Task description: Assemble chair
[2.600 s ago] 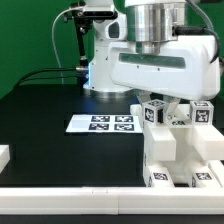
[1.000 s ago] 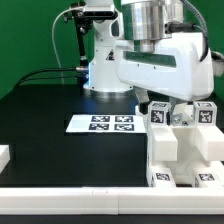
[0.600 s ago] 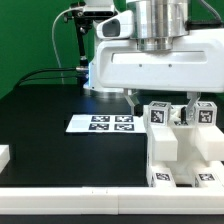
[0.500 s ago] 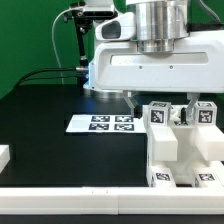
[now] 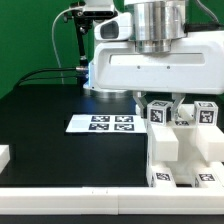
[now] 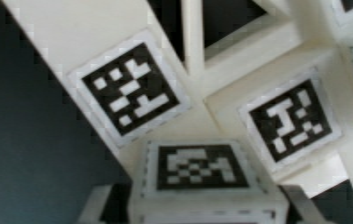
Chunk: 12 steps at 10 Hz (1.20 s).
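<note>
Chair point(image 5: 180, 140) at table point(image 5: 50, 125) edge, hand point(image 5: 167, 104) above.

The robot arm point(image 5: 150, 65) is mostly glossy white, built of rounded, bulky shells. A wide white housing crosses the foreground, with a recessed white band across its middle. Above it stands a shiny silver metal cylinder point(image 5: 158, 22) with faint rings around it. Farther back, the arm's base point(image 5: 100, 55) is white too, with dark joint seams. Thin black cables point(image 5: 45, 72) trail from it.
</note>
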Each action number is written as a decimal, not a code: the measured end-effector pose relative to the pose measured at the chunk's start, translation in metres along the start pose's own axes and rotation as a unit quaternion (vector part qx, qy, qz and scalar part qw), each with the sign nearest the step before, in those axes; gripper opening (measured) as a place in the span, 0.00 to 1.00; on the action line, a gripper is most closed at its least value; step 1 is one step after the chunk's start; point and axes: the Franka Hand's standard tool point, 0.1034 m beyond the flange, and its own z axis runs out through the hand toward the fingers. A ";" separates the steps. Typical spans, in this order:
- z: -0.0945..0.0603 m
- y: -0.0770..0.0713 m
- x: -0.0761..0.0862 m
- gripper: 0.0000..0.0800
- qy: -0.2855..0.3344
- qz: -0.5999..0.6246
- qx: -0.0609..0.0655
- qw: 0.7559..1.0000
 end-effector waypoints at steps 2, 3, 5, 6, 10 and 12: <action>0.000 0.002 0.001 0.33 -0.001 0.130 -0.003 0.991; 0.000 0.003 0.001 0.33 -0.002 0.209 -0.003 0.978; 0.000 0.004 0.003 0.33 -0.001 0.334 -0.003 0.943; 0.000 0.006 0.003 0.33 -0.003 0.415 0.004 0.910; 0.001 0.008 0.002 0.33 -0.005 0.547 0.003 0.837; 0.000 0.007 0.002 0.33 -0.004 0.564 0.002 0.826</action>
